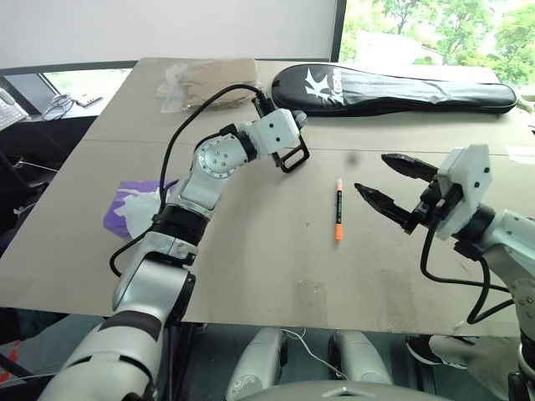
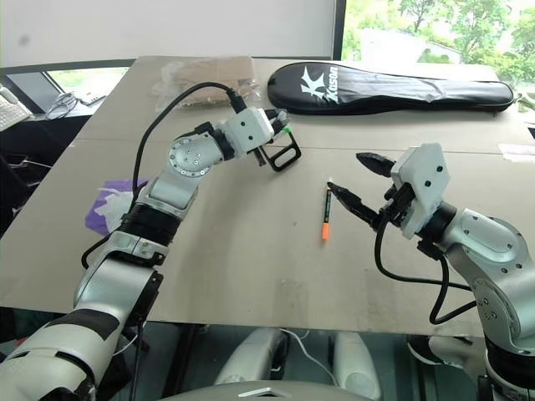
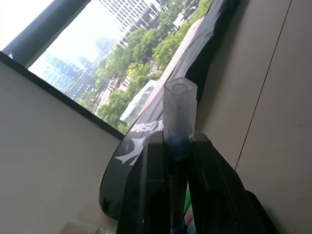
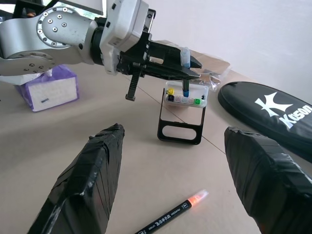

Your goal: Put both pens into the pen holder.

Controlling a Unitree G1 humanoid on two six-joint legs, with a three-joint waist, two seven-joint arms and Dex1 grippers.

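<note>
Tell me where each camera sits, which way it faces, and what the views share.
Left eye view: on the head, looking forward and down over the table; both arms show, the orange pen between them.
Right eye view: the stereo twin, same scene.
Left wrist view: looks along the left gripper, which clamps the black-barrelled pen, toward the racket bag and window.
Right wrist view: looks past the open right gripper at the pen holder and left gripper.
Shared: racket bag in all four.

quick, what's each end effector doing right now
left end effector: closed on the black-barrelled pen, over the pen holder.
right end effector: open, holding nothing.
</note>
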